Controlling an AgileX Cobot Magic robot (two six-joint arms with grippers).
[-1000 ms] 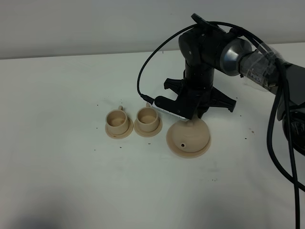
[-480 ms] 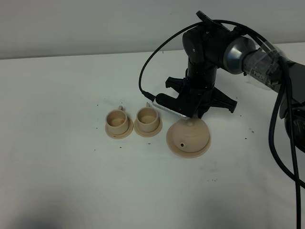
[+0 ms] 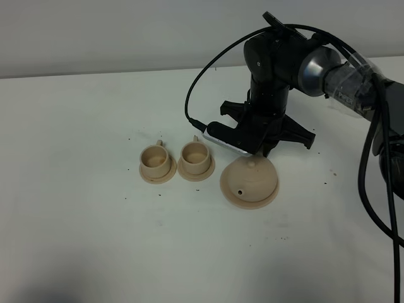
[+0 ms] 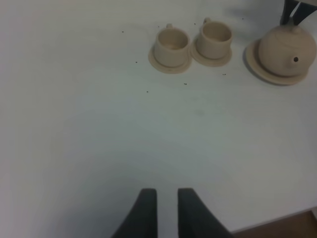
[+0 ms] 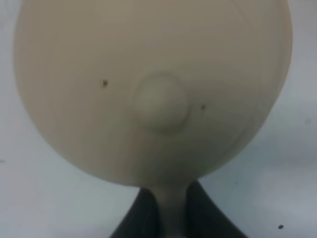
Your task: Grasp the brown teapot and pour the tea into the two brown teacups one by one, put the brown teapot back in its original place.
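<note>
In the exterior high view the brown teapot (image 3: 251, 180) sits right of centre on its wide saucer (image 3: 235, 201), upright, lid knob (image 3: 252, 163) on top and spout (image 3: 240, 191) turned toward the lower edge of the frame. The right arm reaches in from the upper right and hangs over the pot's far side, so its fingertips are hidden in this view. The right wrist view fills the gap: the right gripper (image 5: 171, 210) has its two dark fingers (image 5: 141, 213) pressed on either side of the pot's thin beige handle (image 5: 171, 198) — clamped on it, with the pot's round body and knob (image 5: 162, 101) just beyond.

Left of the pot stand the two teacups, side by side and each on its small saucer: the left teacup (image 3: 154, 159) and the right teacup (image 3: 195, 154), the latter near the wide saucer but apart from it.

The left gripper (image 4: 167, 198) hovers over bare white table (image 4: 74, 139), well apart from the set — its fingers (image 4: 146, 213) a narrow gap apart, holding nothing.
</note>
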